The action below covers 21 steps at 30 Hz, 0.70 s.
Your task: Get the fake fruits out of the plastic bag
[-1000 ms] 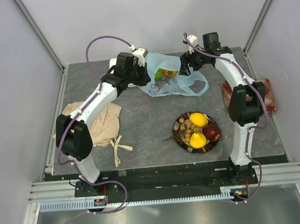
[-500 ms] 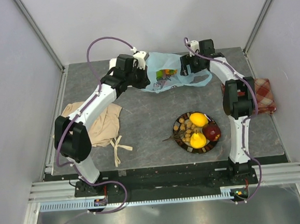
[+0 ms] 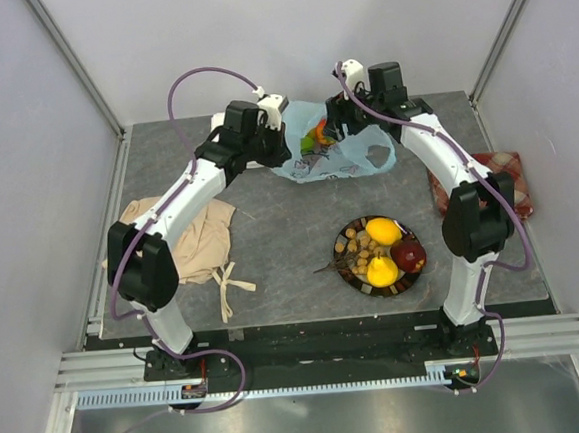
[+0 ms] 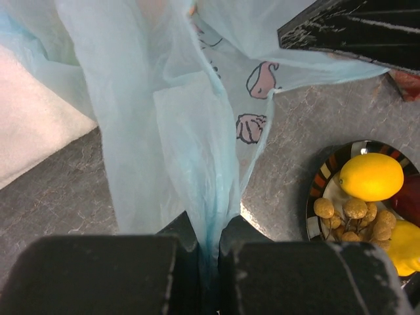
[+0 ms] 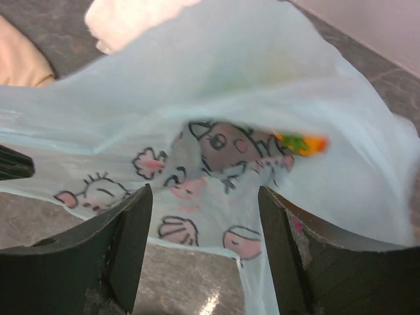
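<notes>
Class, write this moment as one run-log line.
left hand: shut on plastic bag | right hand: open, at bag | plate: holds fake fruits

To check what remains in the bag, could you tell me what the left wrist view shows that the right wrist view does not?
Left wrist only: the left hand shut on the bag, plus a plate with a lemon and berries. Right wrist only: both fingers of the open right hand, an orange-green piece inside the bag, a beige cloth. Both: the bag, white cloth, table.
</notes>
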Available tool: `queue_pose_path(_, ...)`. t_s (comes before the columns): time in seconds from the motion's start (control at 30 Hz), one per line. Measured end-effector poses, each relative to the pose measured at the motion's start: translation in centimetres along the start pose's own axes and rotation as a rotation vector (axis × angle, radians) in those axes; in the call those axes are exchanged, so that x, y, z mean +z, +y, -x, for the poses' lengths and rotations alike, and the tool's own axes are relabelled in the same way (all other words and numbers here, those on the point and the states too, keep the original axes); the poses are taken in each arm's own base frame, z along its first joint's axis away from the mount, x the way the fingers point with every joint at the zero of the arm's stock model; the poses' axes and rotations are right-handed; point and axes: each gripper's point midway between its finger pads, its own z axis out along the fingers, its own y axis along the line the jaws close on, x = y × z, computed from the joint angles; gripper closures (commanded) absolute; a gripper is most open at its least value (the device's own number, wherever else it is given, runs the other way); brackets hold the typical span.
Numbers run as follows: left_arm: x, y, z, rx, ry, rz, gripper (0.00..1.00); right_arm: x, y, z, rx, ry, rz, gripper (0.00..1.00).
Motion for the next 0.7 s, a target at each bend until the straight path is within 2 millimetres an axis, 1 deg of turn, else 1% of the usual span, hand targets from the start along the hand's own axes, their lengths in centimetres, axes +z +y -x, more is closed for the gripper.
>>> queue_pose_path(0.03,0.0,0.0,0.1,0.0,-0.003,0.0,0.98,0.1,0.8,0.4,-0.008,-0.011,0.019,0.31)
queue_pose_path(0.07,-0.1,-0.1,0.3,-0.002,-0.006,-0.001,0.98,0.3,1.3,0.6,-0.011,-0.016,0.031,0.29)
queue_pose_path(0.1,-0.1,-0.1,0.4,-0.003,-0.009,0.0,0.98,0.6,1.6,0.3,-0.006,-0.007,0.037,0.27)
queue_pose_path(0.17,-0.2,-0.2,0.7,-0.011,-0.016,-0.001,0.98,1.1,1.2,-0.5,0.007,0.016,0.019,0.26)
queue_pose_path(0.2,-0.2,-0.2,0.8,-0.017,-0.018,-0.001,0.98,1.2,0.8,-0.9,0.013,0.028,0.003,0.28)
queue_pose_path(0.27,-0.2,-0.2,1.0,-0.029,-0.022,0.0,0.98,1.0,0.1,-1.4,0.02,0.042,-0.009,0.36)
queue_pose_path(0.33,-0.3,-0.2,1.2,-0.044,-0.026,0.002,0.98,0.9,-0.1,-1.3,0.009,0.038,-0.004,0.44)
queue_pose_path(0.4,-0.4,-0.3,1.4,-0.057,-0.032,0.001,0.98,0.9,-0.3,-1.4,0.01,0.035,0.007,0.44)
queue_pose_path(0.47,-0.5,-0.4,2.0,-0.066,-0.044,0.0,0.98,1.4,0.0,-1.8,0.019,0.048,0.028,0.41)
queue_pose_path(0.5,-0.6,-0.5,2.4,-0.068,-0.052,-0.001,0.98,2.0,0.0,-2.0,0.024,0.059,0.041,0.41)
queue_pose_path(0.53,-0.7,-0.5,2.8,-0.069,-0.061,-0.002,0.98,3.2,-0.1,-2.1,0.024,0.065,0.053,0.39)
queue_pose_path(0.57,-0.8,-0.6,3.1,-0.07,-0.069,-0.004,0.98,3.6,-0.1,-2.2,0.023,0.068,0.056,0.37)
queue_pose_path(0.6,-0.9,-0.7,3.5,-0.069,-0.078,-0.005,0.99,4.8,-0.1,-3.1,0.029,0.089,0.064,0.34)
queue_pose_path(0.63,-0.9,-0.7,3.6,-0.068,-0.082,-0.006,0.98,5.5,-0.2,-3.8,0.033,0.104,0.069,0.25)
queue_pose_path(0.67,-1.0,-0.7,3.8,-0.068,-0.086,-0.007,0.99,6.4,-0.3,-5.0,0.04,0.13,0.071,0.23)
queue_pose_path(0.7,-1.0,-0.7,3.8,-0.07,-0.088,-0.007,0.99,7.3,-0.4,-6.0,0.048,0.153,0.075,0.16)
